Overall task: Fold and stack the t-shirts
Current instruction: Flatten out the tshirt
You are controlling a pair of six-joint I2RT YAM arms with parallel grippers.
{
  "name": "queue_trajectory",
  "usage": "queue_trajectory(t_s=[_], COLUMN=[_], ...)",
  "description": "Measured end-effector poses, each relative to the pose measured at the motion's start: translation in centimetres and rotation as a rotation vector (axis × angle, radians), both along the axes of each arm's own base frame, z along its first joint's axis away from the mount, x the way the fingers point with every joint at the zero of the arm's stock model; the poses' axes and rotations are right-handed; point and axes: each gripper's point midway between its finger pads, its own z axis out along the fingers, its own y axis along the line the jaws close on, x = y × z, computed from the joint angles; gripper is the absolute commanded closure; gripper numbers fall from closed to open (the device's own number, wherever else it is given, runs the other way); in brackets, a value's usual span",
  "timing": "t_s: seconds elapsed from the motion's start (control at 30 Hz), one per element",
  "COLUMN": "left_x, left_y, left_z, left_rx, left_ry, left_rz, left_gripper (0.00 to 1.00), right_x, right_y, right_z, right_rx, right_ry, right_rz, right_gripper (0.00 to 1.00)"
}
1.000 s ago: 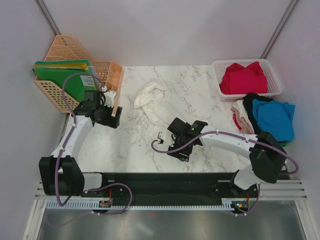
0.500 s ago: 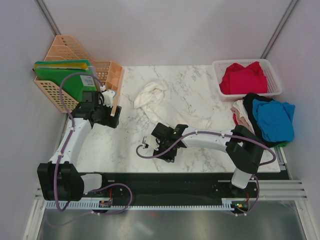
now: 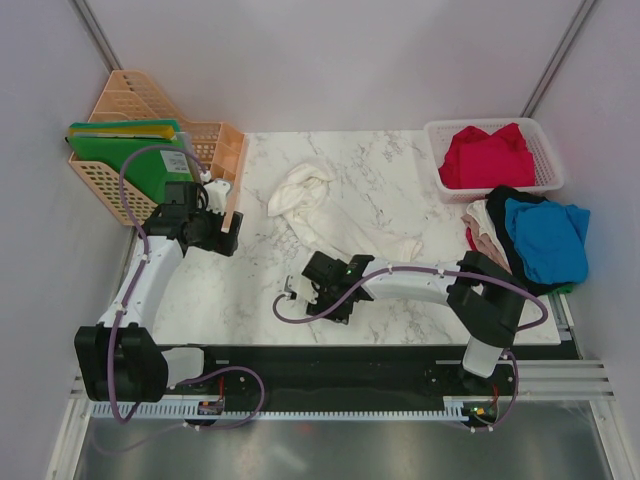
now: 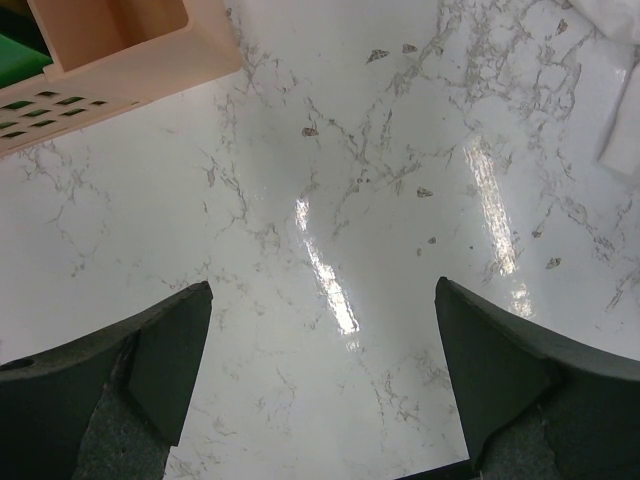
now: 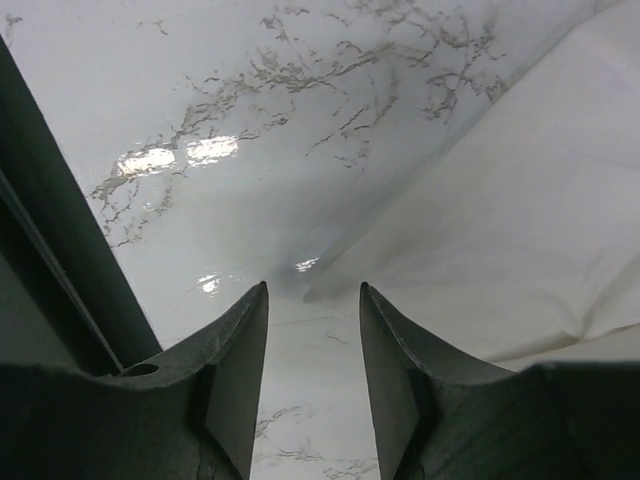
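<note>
Looking down from the top cam: the white t-shirt (image 3: 300, 192) lies crumpled on the marble table (image 3: 380, 170), a lump at the back w/ a long flap running to the front right. The right gripper (image 3: 308, 284) sits low, just in front of that flap. The left gripper (image 3: 230, 238) hangs nr the peach basket (image 3: 215, 135), which holds green folders (image 3: 125, 155). A red t-shirt (image 3: 488, 155) lies in the white basket (image 3: 545, 140) at the back right. Just in front of it, the blue t-shirt (image 3: 548, 238), black t-shirt (image 3: 505, 200) and beige t-shirt (image 3: 483, 225) lie in a heap.

Left wrist cam: the left gripper (image 4: 322, 290) is spread wide w/ only bare table (image 4: 400, 150) btwn its fingers. It holds nothing. The peach basket (image 4: 130, 50) is top left, and a bit of the white t-shirt (image 4: 622, 150) peeks in at the right.

Right wrist cam: the right gripper (image 5: 313, 290) is about half open, w/ a small gap. The white t-shirt (image 5: 520, 220) fills the right side. Its pointed edge comes right up to the gap and maybe touches a finger, hard to tell. Nothing is pinched.
</note>
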Motion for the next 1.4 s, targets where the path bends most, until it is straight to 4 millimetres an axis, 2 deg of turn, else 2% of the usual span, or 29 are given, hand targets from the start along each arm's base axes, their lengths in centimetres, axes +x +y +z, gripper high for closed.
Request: queue_trajectory(t_s=[0.07, 0.17, 0.2, 0.3, 0.5, 0.6, 0.67, 0.7, 0.8, 0.87, 0.9, 0.93, 0.97, 1.0, 1.03, 1.07, 1.1, 1.13, 1.2, 1.23, 1.27, 1.3, 1.37, 1.4], left_x=[0.0, 0.0, 0.0, 0.0, 0.0, 0.0, 0.0, 0.0, 0.0, 0.0, 0.0, 0.0, 0.0, 0.0, 0.0, -0.1, -0.1, -0.2, -0.2, -0.2, -0.2, -0.2, -0.2, -0.2], left_y=[0.0, 0.0, 0.0, 0.0, 0.0, 0.0, 0.0, 0.0, 0.0, 0.0, 0.0, 0.0, 0.0, 0.0, 0.0, 0.0, 0.0, 0.0, 0.0, 0.0, 0.0, 0.0, 0.0, 0.0], left_z=[0.0, 0.0, 0.0, 0.0, 0.0, 0.0, 0.0, 0.0, 0.0, -0.1, -0.1, -0.1, -0.1, -0.1, -0.2, -0.2, -0.3, -0.4, -0.4, -0.4, -0.4, -0.5, -0.6, -0.6], left_rx=[0.000, 0.000, 0.000, 0.000, 0.000, 0.000, 0.000, -0.001, -0.001, -0.001, -0.001, -0.001, -0.001, -0.001, -0.001, -0.001, -0.001, -0.001, -0.001, -0.001, -0.001, -0.001, -0.001, 0.000], left_ry=[0.000, 0.000, 0.000, 0.000, 0.000, 0.000, 0.000, 0.000, 0.002, 0.004, 0.005, 0.005, 0.004, 0.004, 0.005, 0.007, 0.009, 0.011, 0.013, 0.013, 0.013, 0.014, 0.018, 0.021], left_rz=[0.000, 0.000, 0.000, 0.000, 0.000, 0.000, 0.000, 0.000, 0.000, 0.000, 0.000, 0.000, 0.000, 0.000, 0.000, -0.001, -0.001, -0.001, -0.001, -0.001, -0.001, -0.001, -0.001, 0.000], left_gripper=[0.00, 0.00, 0.00, 0.00, 0.00, 0.00, 0.00, 0.00, 0.00, 0.00, 0.00, 0.00, 0.00, 0.00, 0.00, 0.00, 0.00, 0.00, 0.00, 0.00, 0.00, 0.00, 0.00, 0.00], right_x=[0.3, 0.8, 0.9, 1.0, 1.3, 1.7, 2.4, 3.0, 5.7, 7.1, 7.4, 7.4, 7.2, 6.6, 6.1, 5.4, 4.8, 4.3, 3.4, 3.0, 2.7, 2.7, 3.9, 4.7], right_y=[0.0, 0.0, 0.1, 0.2, -0.1, -0.3, 0.4, 0.9, 3.7, 4.9, 4.7, 3.9, 2.8, 0.7, -1.1, -3.8, -6.5, -9.1, -13.7, -14.6, -15.1, -15.0, -13.0, -11.5], right_z=[0.0, -0.2, -0.2, -0.5, -0.5, 1.1, 3.9, 6.1, 16.8, 26.4, 31.3, 37.2, 41.3, 46.5, 50.0, 53.5, 56.2, 57.9, 59.5, 59.5, 59.3, 58.5, 54.8, 52.4], right_rx=[0.000, -0.001, 0.000, -0.005, -0.015, -0.014, 0.028, 0.057, 0.255, 0.439, 0.529, 0.639, 0.715, 0.809, 0.876, 0.947, 1.000, 1.032, 1.057, 1.061, 1.063, 1.051, 0.982, 0.939], right_ry=[-0.018, -0.043, -0.046, -0.049, -0.066, -0.094, -0.136, -0.168, -0.340, -0.487, -0.560, -0.647, -0.706, -0.787, -0.841, -0.904, -0.961, -1.010, -1.080, -1.090, -1.094, -1.083, -1.018, -0.978], right_rz=[-0.001, -0.006, -0.006, -0.002, -0.013, -0.019, -0.024, -0.024, -0.035, -0.054, -0.068, -0.090, -0.108, -0.138, -0.162, -0.195, -0.230, -0.268, -0.338, -0.346, -0.345, -0.338, -0.311, -0.290], right_gripper=[0.52, 0.58, 0.75, 1.00, 1.00, 1.00, 1.00, 1.00, 1.00, 1.00, 1.00, 1.00, 1.00, 1.00, 1.00, 1.00, 1.00, 1.00, 0.91, 0.88, 0.72, 0.62, 0.48, 0.44])
